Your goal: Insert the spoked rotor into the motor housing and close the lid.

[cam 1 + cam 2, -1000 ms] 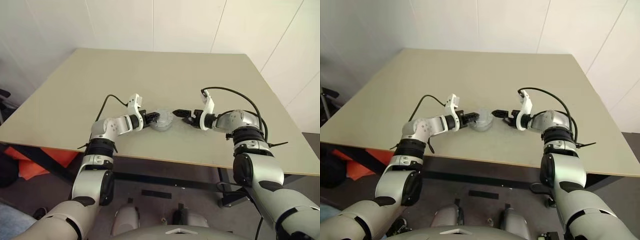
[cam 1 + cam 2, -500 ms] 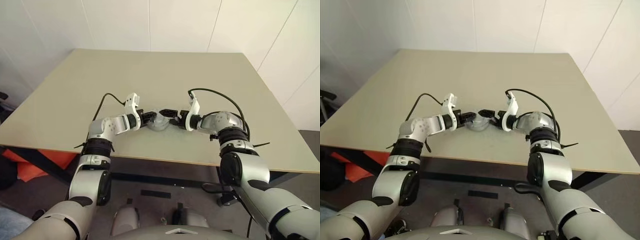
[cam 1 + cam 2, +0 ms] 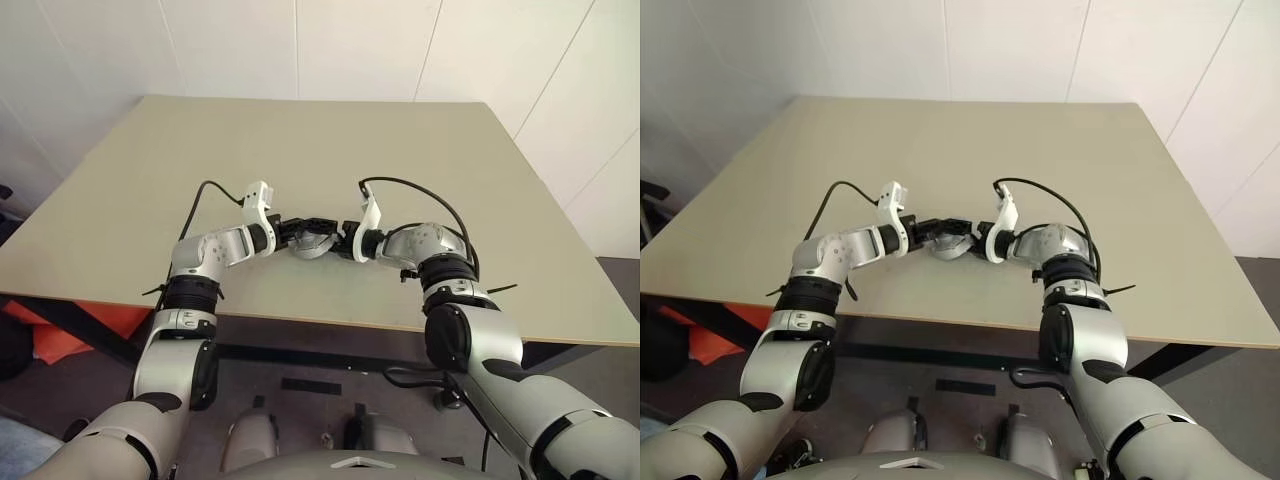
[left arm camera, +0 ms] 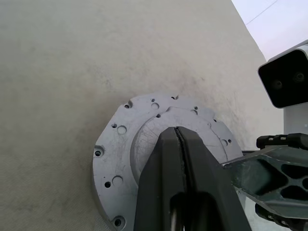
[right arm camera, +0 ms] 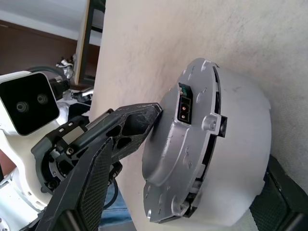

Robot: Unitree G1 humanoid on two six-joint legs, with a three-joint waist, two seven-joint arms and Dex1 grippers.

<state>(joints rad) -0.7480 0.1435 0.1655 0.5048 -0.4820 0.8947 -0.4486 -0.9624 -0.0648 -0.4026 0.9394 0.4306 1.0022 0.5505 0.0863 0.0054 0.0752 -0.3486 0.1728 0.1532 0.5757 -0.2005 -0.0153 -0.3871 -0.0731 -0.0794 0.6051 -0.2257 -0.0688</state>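
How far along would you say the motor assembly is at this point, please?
Done, apparently: the lid sits on the motor housing, so the rotor is presumably inside. In hand: the shut left pincer is over the lid; the open right pincer straddles the housing. Left: confirming the lid is fully seated.

motor housing [image 5: 211, 154]: inside hidden | spoked rotor: cannot tell | left claw [image 4: 179, 144]: covers lid [image 4: 139, 144] centre

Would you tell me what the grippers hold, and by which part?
Round silvery metal motor housing sits between the right gripper's open fingers, across its sides; not visibly clamped. Left gripper: nothing.
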